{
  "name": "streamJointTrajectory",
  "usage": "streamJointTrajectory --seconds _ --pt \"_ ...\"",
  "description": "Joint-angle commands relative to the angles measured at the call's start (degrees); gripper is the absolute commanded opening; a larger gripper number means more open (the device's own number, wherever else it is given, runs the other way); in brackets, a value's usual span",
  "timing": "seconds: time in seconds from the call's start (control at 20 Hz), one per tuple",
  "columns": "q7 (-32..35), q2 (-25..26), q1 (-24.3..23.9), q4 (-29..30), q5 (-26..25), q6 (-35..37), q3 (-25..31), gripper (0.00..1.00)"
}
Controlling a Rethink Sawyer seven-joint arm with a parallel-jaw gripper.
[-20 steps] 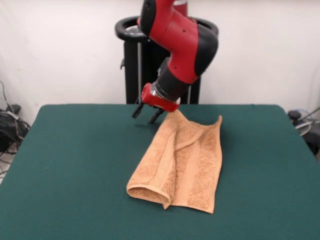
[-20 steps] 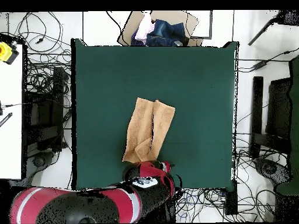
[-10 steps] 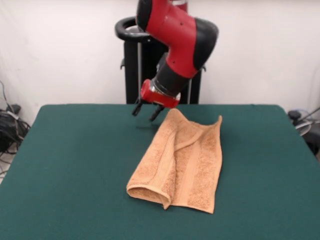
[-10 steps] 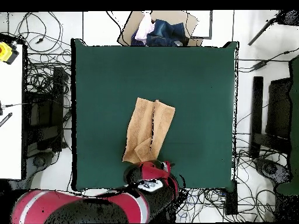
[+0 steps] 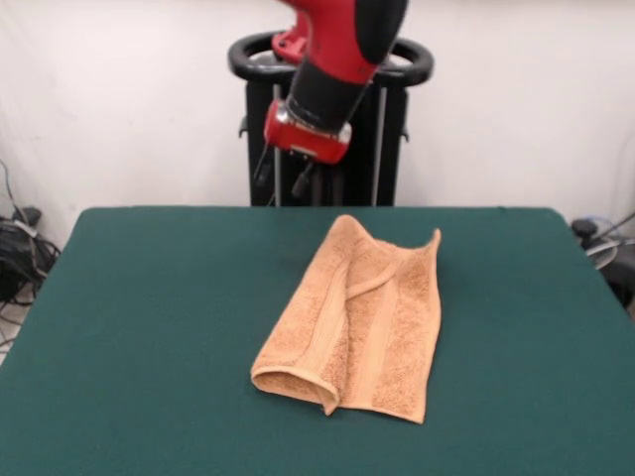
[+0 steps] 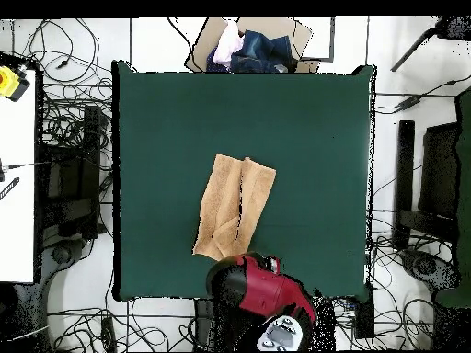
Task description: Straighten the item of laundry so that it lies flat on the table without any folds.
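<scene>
Bare table point(image 5: 149, 327) all round the folded towel point(image 5: 357, 317)

The bench point(image 5: 139, 327) is a large rectangular surface with a dark green felt-like top, its edges visible on all four sides in the overhead view point(image 6: 313, 138). One item lies directly on it: a peach terry-cloth towel point(image 5: 362, 322), positioned around the middle of the surface and well clear of every edge point(image 6: 235, 207). The towel is folded lengthwise, with two long flaps meeting along a central seam. One end forms a rounded, doubled-over roll; the opposite end has a raised corner. Woven band stripes run along its length.
</scene>
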Motion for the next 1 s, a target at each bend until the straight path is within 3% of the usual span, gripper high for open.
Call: streamJointTrajectory --seconds 0.05,0.35,0.5,0.6,0.8,1.0 --pt "4.6 -5.9 -1.4 1.0 -3.1 5.2 9.0 1.00" --pt "6.4 -4.8 -6.0 2.4 -5.6 -2.3 14.0 1.00" --pt "6.4 -6.5 -14.9 6.4 -6.6 -6.3 24.5 1.00" --pt "5.5 -8.1 -24.3 10.4 -6.3 -5.5 35.4 1.00" --pt "7.2 -8.2 -31.5 12.5 -7.1 -5.5 44.1 1.00" --pt "7.9 -7.1 -33.6 12.3 -7.3 -5.2 46.8 1.00"
